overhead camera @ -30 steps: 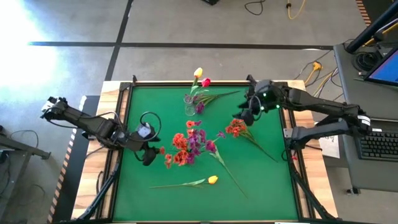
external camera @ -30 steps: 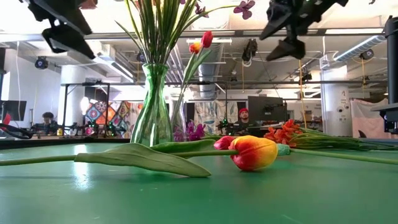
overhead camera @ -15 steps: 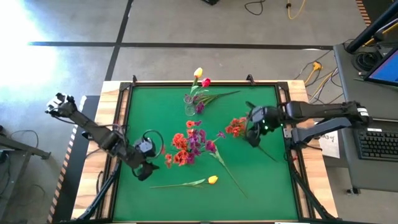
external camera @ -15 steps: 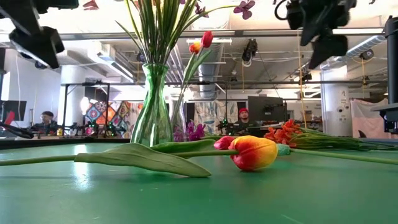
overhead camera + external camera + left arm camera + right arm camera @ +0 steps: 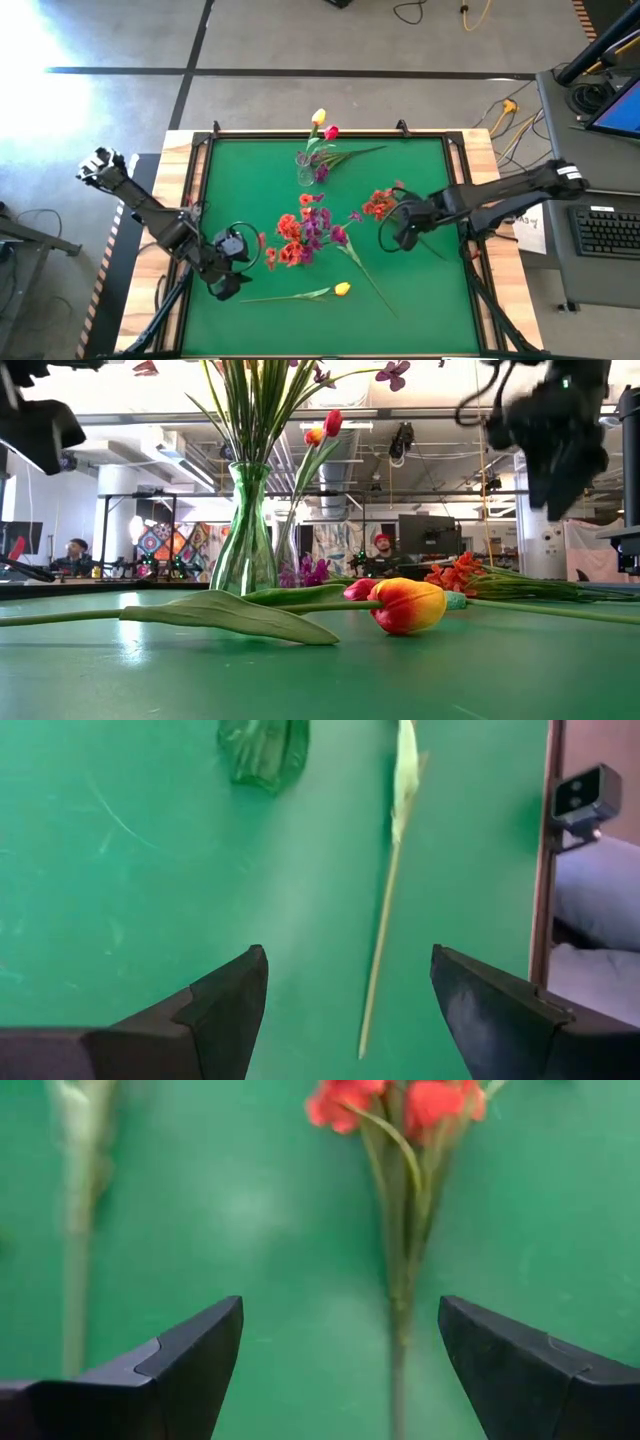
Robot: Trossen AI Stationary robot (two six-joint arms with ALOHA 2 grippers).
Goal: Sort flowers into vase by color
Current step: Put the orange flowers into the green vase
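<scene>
Flowers (image 5: pixel 305 238) loose; both jaws wide, empty

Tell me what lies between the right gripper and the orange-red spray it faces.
Only bare green mat. The right wrist view shows the open right gripper with the orange-red spray just ahead and nothing between; the high view agrees.

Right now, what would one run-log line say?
left gripper: open, over yellow tulip stem | right gripper: open, over orange spray | vase: holds some flowers
</scene>
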